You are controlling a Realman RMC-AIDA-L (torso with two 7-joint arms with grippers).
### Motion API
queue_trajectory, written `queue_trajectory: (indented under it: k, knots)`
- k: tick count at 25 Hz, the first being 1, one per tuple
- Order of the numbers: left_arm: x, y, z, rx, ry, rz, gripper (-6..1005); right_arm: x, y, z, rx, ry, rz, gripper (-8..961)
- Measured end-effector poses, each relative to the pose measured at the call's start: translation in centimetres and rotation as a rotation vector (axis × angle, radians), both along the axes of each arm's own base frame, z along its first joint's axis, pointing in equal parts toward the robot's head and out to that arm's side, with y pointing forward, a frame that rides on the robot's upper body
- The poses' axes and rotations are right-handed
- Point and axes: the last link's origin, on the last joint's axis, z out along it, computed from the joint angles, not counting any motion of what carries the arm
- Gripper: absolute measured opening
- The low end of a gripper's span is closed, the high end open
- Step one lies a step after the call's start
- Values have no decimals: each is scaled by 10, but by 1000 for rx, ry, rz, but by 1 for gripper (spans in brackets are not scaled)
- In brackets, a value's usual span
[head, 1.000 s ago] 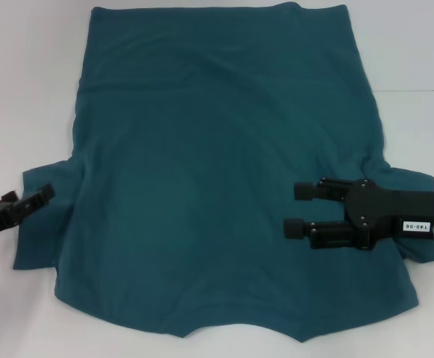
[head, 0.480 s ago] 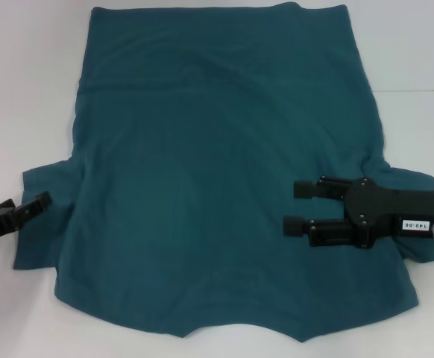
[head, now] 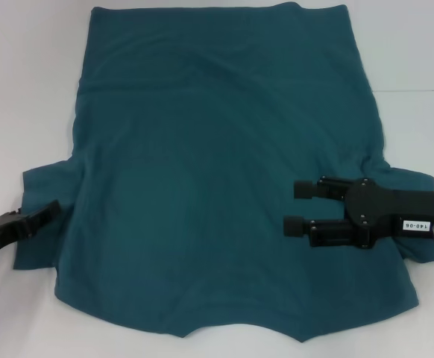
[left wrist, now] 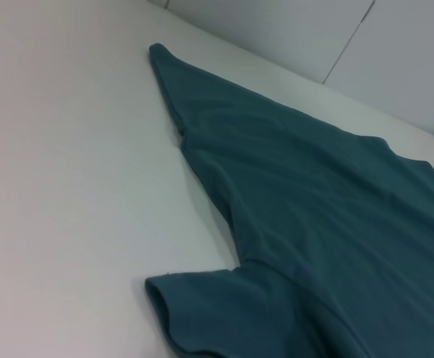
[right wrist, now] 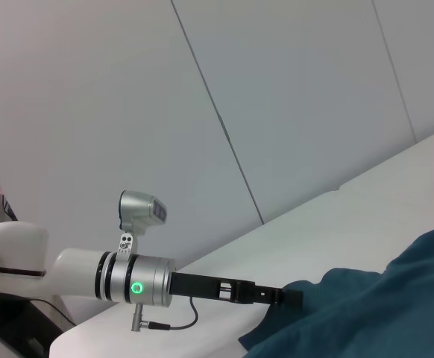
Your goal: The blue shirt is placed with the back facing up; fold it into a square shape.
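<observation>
- Down and toward the near edge goes the left gripper (head: pixel 51 208) compared with a second ago. It was up by the top of the left sleeve (head: pixel 42 212), and now its tip sits lower on that sleeve, near the inner side.
- The right gripper (head: pixel 297 206) has not moved at all. It hangs over the right side of the shirt (head: pixel 217 171), with its two fingers spread apart and nothing between them.
- I cannot tell if the left gripper's fingers are apart or together. Only a thin dark tip shows.
- I think this means the left arm is getting ready to grab the sleeve. No fold is made yet, so the job is just starting.
- The shirt lies flat and spread out on the white table (head: pixel 23 89). It fills most of the middle. The neck end is close to the robot and the straight hem is far away.
- The head view shows the whole shirt and both grippers at once.
- The left wrist view shows only the shirt's left edge (left wrist: pixel 202 160) and the sleeve's open end (left wrist: pixel 165 309) lying on the table. No fingers show there.
- The right wrist view looks across the table. It shows the left arm (right wrist: pixel 120 280) reaching low to the cloth, with its black tip right at the sleeve. The wall (right wrist: pixel 277 97) is behind it.
</observation>
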Motion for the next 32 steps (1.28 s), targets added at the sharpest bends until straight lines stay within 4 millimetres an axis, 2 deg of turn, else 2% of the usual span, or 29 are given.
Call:
queue_trajectory:
  k: [6,11,22,32]
  knots:
    - [1,1,0,0,-2,2,663,0,0,0,0,1,1,925]
    - [1,2,1,1,-5,5,417,0,0,0,1,1,1,924]
    - [1,4,4,4,3,0,18,1,-1,1,7,10,-4,924]
    - [-11,4,25,50,54,35,19,0,0,1,20,43,-18,925]
